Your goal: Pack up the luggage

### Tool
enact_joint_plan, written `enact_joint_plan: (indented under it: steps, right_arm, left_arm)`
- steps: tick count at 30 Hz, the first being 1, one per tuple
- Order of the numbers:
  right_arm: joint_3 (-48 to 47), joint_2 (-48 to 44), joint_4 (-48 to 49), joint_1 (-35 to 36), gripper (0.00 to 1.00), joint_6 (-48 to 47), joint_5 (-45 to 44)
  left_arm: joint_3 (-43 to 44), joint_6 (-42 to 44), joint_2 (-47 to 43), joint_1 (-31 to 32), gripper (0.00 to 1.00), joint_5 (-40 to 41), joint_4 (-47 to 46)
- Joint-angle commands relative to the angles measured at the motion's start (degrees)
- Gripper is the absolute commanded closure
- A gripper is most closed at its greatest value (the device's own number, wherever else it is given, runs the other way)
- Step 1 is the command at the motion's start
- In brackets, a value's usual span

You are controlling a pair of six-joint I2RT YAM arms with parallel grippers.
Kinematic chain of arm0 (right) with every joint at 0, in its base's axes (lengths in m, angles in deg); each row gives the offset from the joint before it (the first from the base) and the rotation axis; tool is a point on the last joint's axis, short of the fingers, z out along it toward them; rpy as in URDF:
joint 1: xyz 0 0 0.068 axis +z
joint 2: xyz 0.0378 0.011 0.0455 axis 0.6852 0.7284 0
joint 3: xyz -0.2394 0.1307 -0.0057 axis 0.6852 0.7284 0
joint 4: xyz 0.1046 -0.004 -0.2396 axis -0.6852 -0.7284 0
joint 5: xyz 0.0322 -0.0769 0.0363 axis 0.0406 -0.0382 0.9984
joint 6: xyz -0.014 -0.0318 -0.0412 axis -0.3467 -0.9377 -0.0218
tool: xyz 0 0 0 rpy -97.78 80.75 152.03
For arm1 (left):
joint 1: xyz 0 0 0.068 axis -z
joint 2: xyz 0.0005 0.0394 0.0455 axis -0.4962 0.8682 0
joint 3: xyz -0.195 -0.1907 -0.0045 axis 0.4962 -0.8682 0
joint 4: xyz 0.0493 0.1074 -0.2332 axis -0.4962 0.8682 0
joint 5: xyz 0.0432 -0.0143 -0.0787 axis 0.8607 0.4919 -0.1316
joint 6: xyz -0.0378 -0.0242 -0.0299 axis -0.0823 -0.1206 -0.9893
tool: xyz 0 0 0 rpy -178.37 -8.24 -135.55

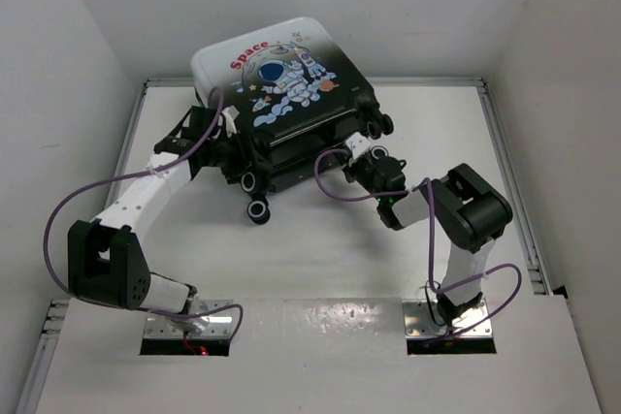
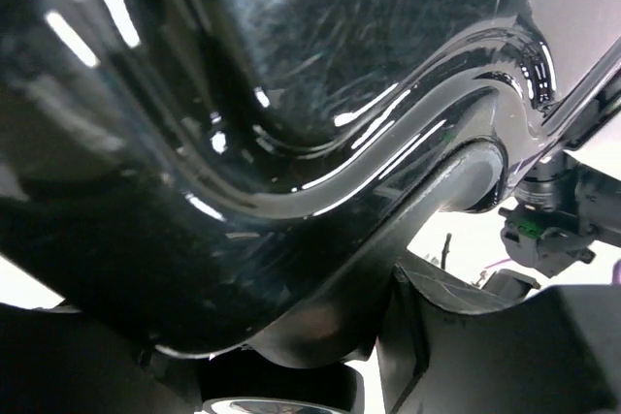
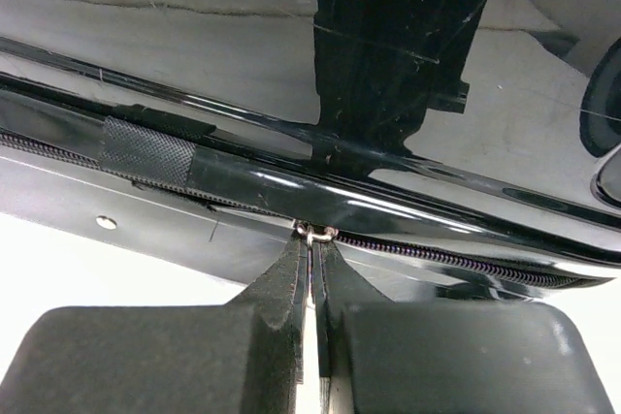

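The case (image 1: 281, 104) lies lid up at 12 o'clock on the table (image 1: 320, 249), with the right gripper (image 3: 312, 251) pinched on the zip pull (image 3: 315, 233) at its 5 o'clock edge. The left gripper (image 1: 207, 135) presses in at 8 o'clock; its jaws stand about half open. A tug off the track's line could slip the small pull free or slide the case.

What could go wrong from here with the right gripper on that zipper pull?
1. The right gripper pinches only the thin zipper pull, and only at its very tips. The pull may slip out once it is dragged along the zipper.
2. The luggage could shift on the table under that drag. The left gripper sits close against the shell, but whether it grips cannot be seen.
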Motion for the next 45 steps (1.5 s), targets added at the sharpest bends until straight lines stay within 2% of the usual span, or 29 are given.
enact_joint_plan:
  steps: [1, 9, 17, 21, 26, 29, 32, 37, 39, 41, 45]
  right_arm:
    - [-1.3, 0.7, 11.1, -0.4, 1.0, -0.9, -3.3]
    - [2.4, -0.3, 7.8, -5.1, 1.0, -0.5, -9.2]
    - [-0.6, 2.4, 4.4, -12.0, 1.0, -0.9, -11.2]
    - [-1.8, 3.4, 4.5, -15.5, 1.0, -0.9, -10.6]
    - [-5.0, 6.3, 6.8, -19.4, 1.0, 1.3, -4.9]
    - [-9.2, 9.6, 7.7, -21.3, 1.0, 3.9, 1.0]
    - [-16.2, 13.2, 7.5, -21.9, 1.0, 4.8, 3.9]
    - [-27.5, 20.4, 6.0, -21.4, 1.0, 8.3, 5.1]
    - [-30.7, 24.5, 5.1, -22.3, 1.0, 10.0, 5.8]
    - [-37.6, 26.3, 4.3, -22.7, 1.0, 13.9, 5.6]
    - [-51.2, 35.5, -0.9, -23.2, 1.0, 20.8, 5.3]
  left_arm:
    - [-1.9, 0.1, 2.6, -6.5, 1.0, 7.2, -3.3]
    - [2.8, 2.4, 3.8, -14.8, 1.0, 5.0, -6.2]
    - [9.5, 5.0, 8.4, -22.4, 1.0, 5.2, -7.9]
    - [14.2, 6.1, 11.7, -26.4, 1.0, 5.3, -8.7]
    - [19.4, 11.4, 17.3, -27.5, 1.0, 4.8, -9.3]
    - [22.9, 15.8, 21.6, -27.5, 1.0, 4.0, -8.2]
    - [27.0, 21.5, 25.4, -26.4, 1.0, 8.3, -6.5]
    - [31.5, 26.7, 28.9, -26.9, 1.0, 12.1, -5.9]
    - [32.3, 27.2, 30.1, -27.5, 1.0, 12.1, -5.9]
    - [33.0, 28.4, 32.0, -28.1, 1.0, 10.1, -6.4]
    - [33.7, 34.1, 33.3, -28.1, 1.0, 7.2, -7.7]
